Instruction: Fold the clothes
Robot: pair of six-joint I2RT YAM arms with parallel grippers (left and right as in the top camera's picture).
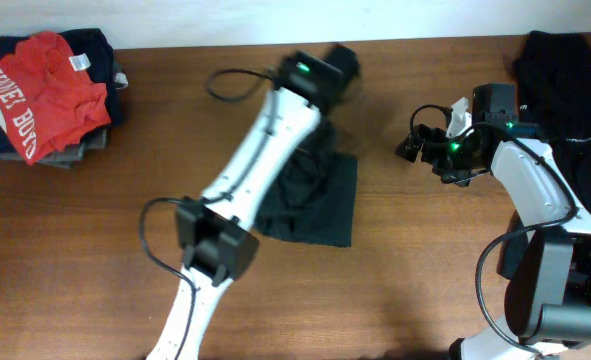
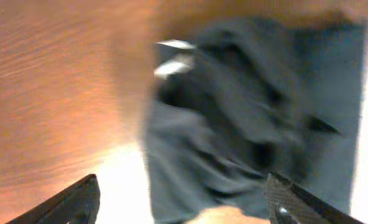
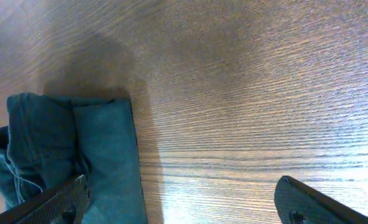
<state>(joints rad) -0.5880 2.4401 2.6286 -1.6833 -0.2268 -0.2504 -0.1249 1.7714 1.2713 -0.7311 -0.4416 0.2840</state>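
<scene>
A dark grey-green T-shirt [image 1: 310,200] lies folded and rumpled at the middle of the table. My left arm reaches across it, and the left gripper [image 1: 335,65] is blurred at its far end. In the left wrist view the left gripper [image 2: 184,208] is open above the same shirt [image 2: 252,118], and nothing is between its fingers [image 2: 78,202]. My right gripper [image 1: 417,140] hovers to the right of the shirt. In the right wrist view the right gripper [image 3: 184,205] is open over bare wood, with the shirt's edge [image 3: 78,149] at the left.
A pile of clothes with a red shirt with white lettering [image 1: 40,95] on top sits at the far left corner. Black garments [image 1: 565,70] lie at the far right behind the right arm. The table [image 1: 415,260] is brown wood.
</scene>
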